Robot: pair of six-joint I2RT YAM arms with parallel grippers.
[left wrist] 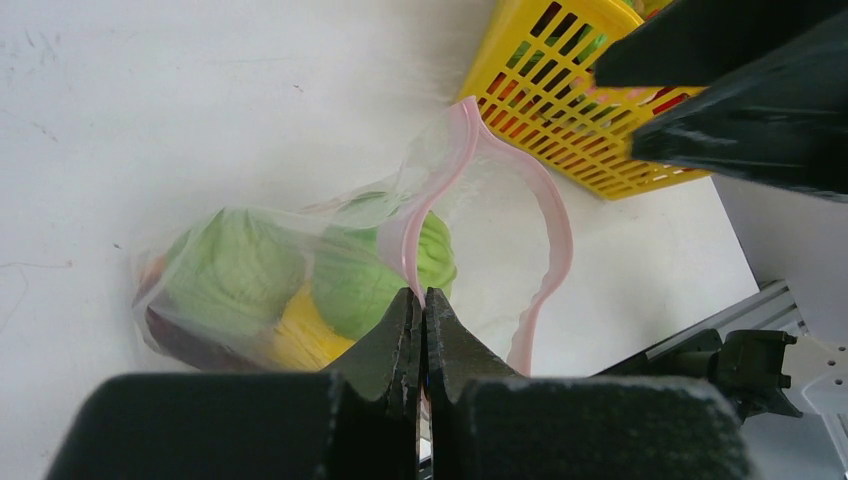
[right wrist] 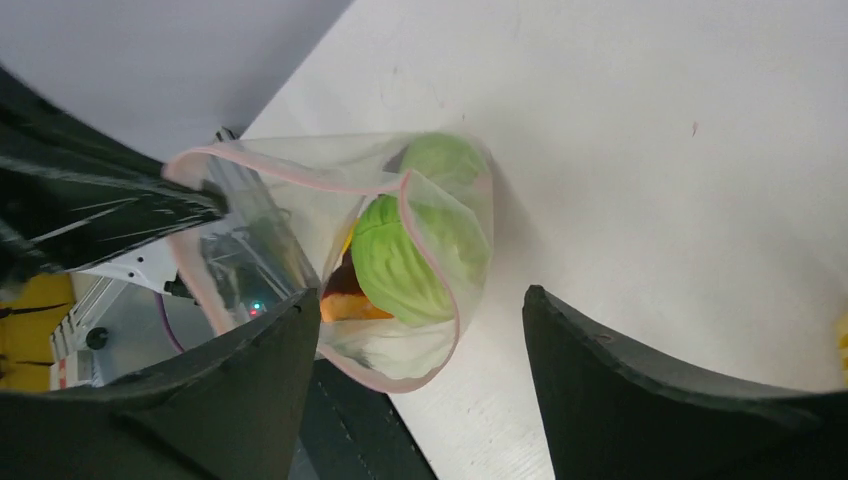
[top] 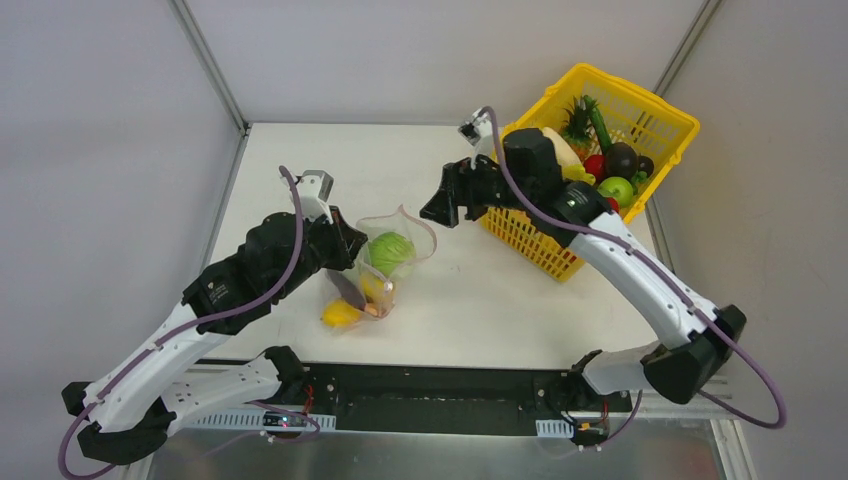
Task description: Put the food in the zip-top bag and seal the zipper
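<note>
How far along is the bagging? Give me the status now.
Done: a cabbage and yellow fruit sit inside the zip-top bag. In hand: the left gripper pinches the zipper, holding the mouth open; the right gripper is open and empty nearby. Left: more food waits in the yellow basket, and the zipper is unsealed.

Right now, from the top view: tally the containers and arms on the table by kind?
zip-top bag: 1
yellow basket: 1
robot arms: 2 (left arm, right arm)
Total: 4
</note>
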